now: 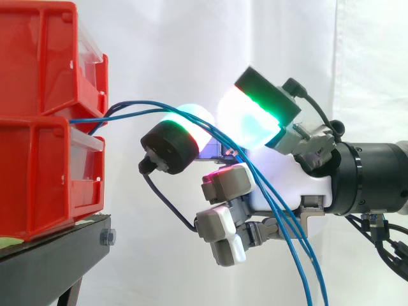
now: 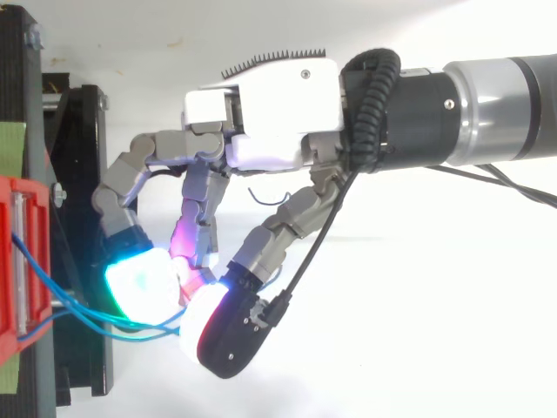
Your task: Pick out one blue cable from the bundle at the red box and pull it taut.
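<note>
blue cables [image 1: 108, 115] run from between the stacked red bins [image 1: 44, 64] to the hand [image 2: 270, 122]. its curled fingers [image 1: 245, 121] pinch them between glowing pads; the cables then hang down past the palm.

This looks like a robotics lab, set up as a test cell. A white curtain [image 1: 191, 38] closes off the whole background as a plain backdrop. Red plastic storage bins [image 1: 38, 76] are stacked one on another on a black metal stand [image 1: 64, 245] with a bolt head showing at its edge. An industrial arm [image 2: 496, 104] carries a many-fingered robot hand [image 2: 261, 122] with glowing fingertip pads, and thin blue cables [image 1: 137, 108] run out from between the bins
</note>
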